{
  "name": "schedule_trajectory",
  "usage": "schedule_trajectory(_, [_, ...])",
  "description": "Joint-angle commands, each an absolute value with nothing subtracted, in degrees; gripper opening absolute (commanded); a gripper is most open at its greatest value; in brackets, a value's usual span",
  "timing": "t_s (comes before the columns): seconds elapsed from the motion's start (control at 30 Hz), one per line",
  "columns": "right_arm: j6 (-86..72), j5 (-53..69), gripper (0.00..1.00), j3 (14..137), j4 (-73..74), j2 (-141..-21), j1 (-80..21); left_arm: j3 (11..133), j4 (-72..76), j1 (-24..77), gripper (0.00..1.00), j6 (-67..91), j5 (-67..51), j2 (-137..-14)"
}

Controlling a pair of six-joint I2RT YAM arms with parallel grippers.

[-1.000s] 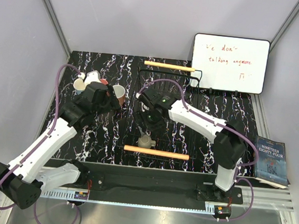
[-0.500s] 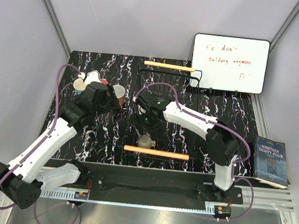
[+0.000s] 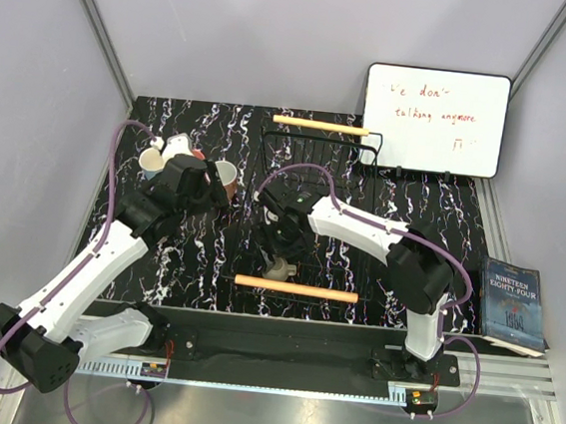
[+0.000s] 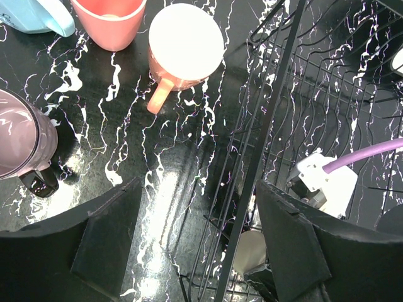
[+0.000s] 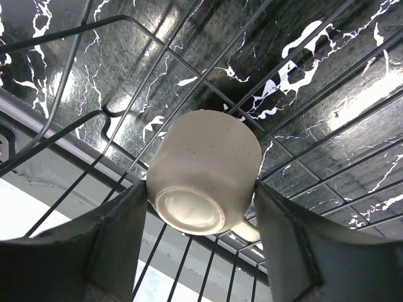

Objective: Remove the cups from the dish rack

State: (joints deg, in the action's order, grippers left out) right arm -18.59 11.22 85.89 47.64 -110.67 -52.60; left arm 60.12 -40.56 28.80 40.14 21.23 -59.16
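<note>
The olive-grey cup [image 5: 204, 173] lies upside down on the wires at the near end of the black dish rack [image 3: 364, 155]. My right gripper [image 5: 201, 195] is closing on it, one finger on each side. From above, the cup [image 3: 278, 268] sits just behind the near wooden handle [image 3: 296, 288]. My left gripper [image 4: 198, 214] is open and empty, hovering over the table beside the rack's left edge [image 4: 277, 94]. On the table left of the rack stand the light blue cup [image 4: 38, 16], pink cup [image 4: 110, 22], terracotta cup [image 4: 186, 47] and mauve cup [image 4: 22, 135].
A white whiteboard [image 3: 434, 119] stands at the back right behind the rack. A book [image 3: 515, 305] lies off the table's right edge. The rack's far wooden handle [image 3: 321, 126] is at the back. The purple cable [image 4: 365, 154] of the right arm crosses over the rack.
My right gripper has moved toward the near end of the rack and down onto the olive-grey cup. The left arm has barely moved.
</note>
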Motion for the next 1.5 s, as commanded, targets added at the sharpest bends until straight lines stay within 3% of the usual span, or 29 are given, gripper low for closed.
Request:
schedule_trajectory(0.0, [-18.1, 11.3, 0.58, 85.8, 47.2, -111.4, -53.4, 61.8, -38.2, 29.0, 0.77, 40.3, 21.5, -59.5])
schedule_trajectory(0.1, [-18.2, 11.2, 0.37, 85.8, 46.9, -111.7, -53.4, 61.7, -38.2, 29.0, 0.77, 40.1, 21.7, -59.4])
schedule_trajectory(0.2, [-18.3, 11.4, 0.22, 85.5, 47.0, -111.6, -53.5, 61.8, -38.2, 29.0, 0.77, 40.1, 21.8, -59.5])
schedule_trajectory(0.23, [-18.4, 11.4, 0.12, 85.3, 47.0, -111.7, -53.5, 61.7, -38.1, 29.0, 0.78, 40.1, 21.8, -59.4])
schedule_trajectory(0.3, [-18.8, 10.9, 0.00, 85.0, 47.0, -111.1, -53.5, 61.7, -38.1, 29.0, 0.77, 40.2, 21.8, -59.5])
schedule_trajectory(0.57, [-20.7, 6.5, 0.00, 85.7, 47.9, -104.8, -53.5, 63.1, -38.1, 29.0, 0.77, 39.5, 22.1, -59.4])
schedule_trajectory(0.77, [-21.0, 0.6, 0.00, 93.2, 53.1, -99.6, -53.5, 66.3, -38.1, 29.0, 0.79, 38.2, 23.1, -60.6])
schedule_trajectory(1.13, [-22.0, -21.3, 0.00, 94.8, 50.6, -91.8, -53.0, 71.1, -35.9, 29.0, 0.82, 36.7, 23.0, -62.8])
schedule_trajectory(1.27, [-25.4, -17.2, 0.00, 90.3, 43.6, -87.5, -49.1, 71.4, -34.5, 29.0, 0.82, 36.8, 21.6, -62.6])
schedule_trajectory(1.47, [-31.0, 1.4, 0.00, 78.1, 25.8, -80.3, -38.3, 67.0, -27.9, 29.0, 0.82, 36.8, 16.5, -59.2])
